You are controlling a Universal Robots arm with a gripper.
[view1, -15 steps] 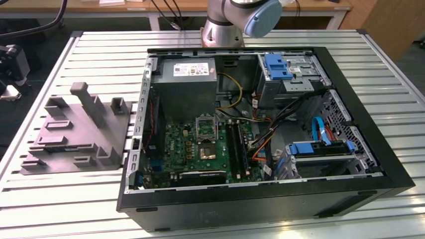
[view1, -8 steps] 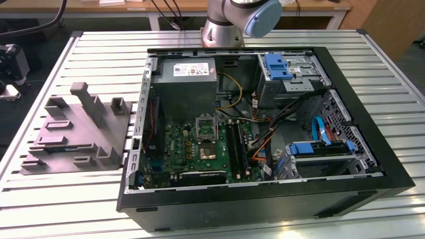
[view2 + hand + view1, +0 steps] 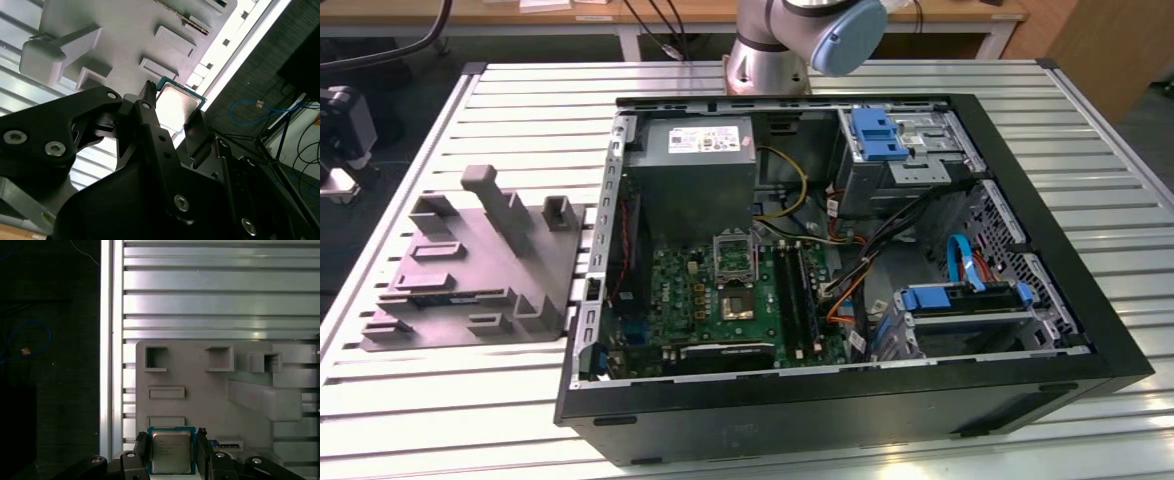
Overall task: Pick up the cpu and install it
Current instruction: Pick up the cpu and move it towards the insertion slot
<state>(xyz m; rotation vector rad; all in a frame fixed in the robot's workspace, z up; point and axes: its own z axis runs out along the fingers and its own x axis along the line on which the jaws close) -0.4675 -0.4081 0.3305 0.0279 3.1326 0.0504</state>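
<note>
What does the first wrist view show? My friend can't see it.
A small silvery square cpu sits right at the black gripper, which straddles it, with a grey moulded tray behind. Beyond is a ribbed metal table, with dark floor beside it.

Silvery-grey cpu point(image 3: 171, 454) top, rim perhaps teal-green; black pincer point(image 3: 171, 435); plain grey tray point(image 3: 200, 405); silver ribbed desk point(image 3: 220, 300); black case point(image 3: 854, 415), green board point(image 3: 700, 300), blue clips point(image 3: 878, 135).

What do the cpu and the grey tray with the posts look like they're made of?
The cpu: silvery metal lid, glaring under light, on a green rim, likely circuit board. The tray: matte grey, likely moulded plastic, with soft even edges and no shine.
</note>
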